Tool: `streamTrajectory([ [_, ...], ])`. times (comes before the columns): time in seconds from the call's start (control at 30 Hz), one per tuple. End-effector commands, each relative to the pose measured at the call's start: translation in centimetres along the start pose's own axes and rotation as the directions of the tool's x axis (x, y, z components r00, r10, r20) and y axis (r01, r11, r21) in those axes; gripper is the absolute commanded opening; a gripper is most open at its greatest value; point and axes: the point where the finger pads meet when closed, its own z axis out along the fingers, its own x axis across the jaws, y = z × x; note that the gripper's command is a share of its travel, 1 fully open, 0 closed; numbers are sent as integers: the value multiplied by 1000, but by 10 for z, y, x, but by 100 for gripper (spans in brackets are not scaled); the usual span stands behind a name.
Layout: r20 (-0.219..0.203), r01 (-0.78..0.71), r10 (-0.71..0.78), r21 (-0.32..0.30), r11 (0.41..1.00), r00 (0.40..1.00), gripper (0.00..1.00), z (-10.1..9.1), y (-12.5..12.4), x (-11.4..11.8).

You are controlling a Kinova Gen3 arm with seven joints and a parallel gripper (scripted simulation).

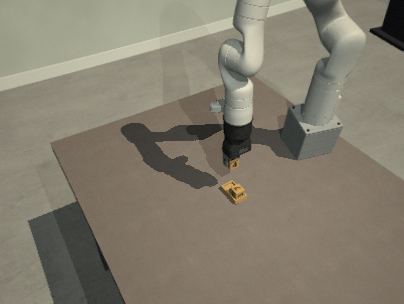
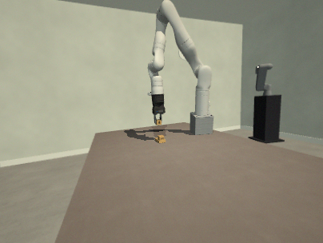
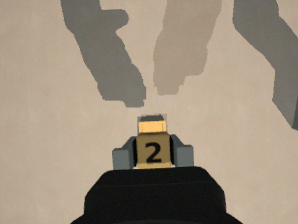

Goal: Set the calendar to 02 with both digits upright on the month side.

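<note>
My gripper is shut on a yellow-orange cube and holds it in the air, clear of the tray. The face towards the wrist camera shows a dark 2, upright in that view. Another face shows a dark mark in the top view, too small to read surely. The small orange tray stands on the table, nearer the top camera than the gripper. The other cube is in it, with an open place beside it. Its digit and the month's name cannot be read.
The brown table top carries the arm's grey base block, behind and to the right of the gripper. Arm shadows lie across the table. A black pedestal stands on the floor beyond.
</note>
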Motion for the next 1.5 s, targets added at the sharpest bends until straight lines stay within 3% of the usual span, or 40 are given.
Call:
streamTrajectory([
  [0.0, 1, -1, 1, 0, 1000, 1000, 60, -2, -1, -1],
  [0.47, -2, 30, -30, -1, 1000, 1000, 60, -1, -3, -1],
  [0.9, -20, 203, -203, -7, 979, 979, 60, 2, -12, 0],
  [1.2, -37, 472, -473, -27, 881, 880, 60, 6, -24, 2],
  [1.27, -37, 472, -473, -27, 881, 880, 60, 6, -24, 2],
  [1.47, -38, 662, -663, -47, 748, 747, 60, 8, -33, 3],
])
